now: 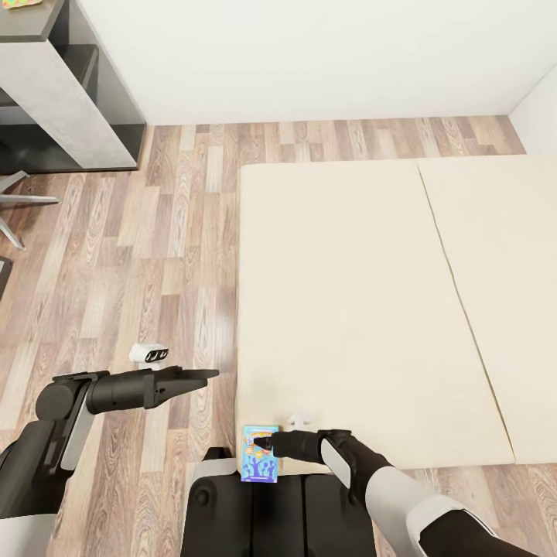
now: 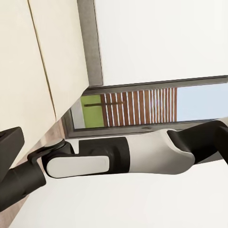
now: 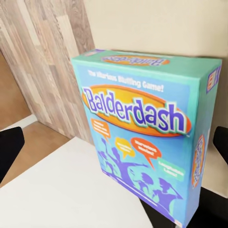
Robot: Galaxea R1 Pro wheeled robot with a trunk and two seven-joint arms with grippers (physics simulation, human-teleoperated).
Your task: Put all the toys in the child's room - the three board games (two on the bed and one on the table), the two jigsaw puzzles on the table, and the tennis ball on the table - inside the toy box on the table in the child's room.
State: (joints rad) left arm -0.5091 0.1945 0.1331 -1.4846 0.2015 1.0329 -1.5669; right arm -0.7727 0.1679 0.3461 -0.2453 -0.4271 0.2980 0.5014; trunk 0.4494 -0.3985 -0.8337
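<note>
I see the grey desk [image 1: 54,85] in the far corner, well left of the bed [image 1: 348,309], with a strip of wood floor [image 1: 155,255] between them. My left gripper [image 1: 203,376] hangs over that floor just off the bed's left edge, its fingers pointing toward the bed and spread wide apart, with nothing in them. From the left wrist camera I see my other arm's white and black forearm [image 2: 118,159] stretched across, with the bed's cream top off to the left. The bed itself is plain cream with a seam running down its right part, and its top is bare apart from its near left corner. There the board game [image 1: 260,453], a teal box with a blue-purple cover, stands at that corner, right above my own base [image 1: 255,510]. My right gripper [image 1: 263,443] reaches to it from the right, and in the head camera its dark fingers lie against the box. From the right wrist camera the box [image 3: 147,137] stands tilted between the two dark fingertips [image 3: 9,149], which are set wide apart on either side; I cannot tell whether they grip it.
</note>
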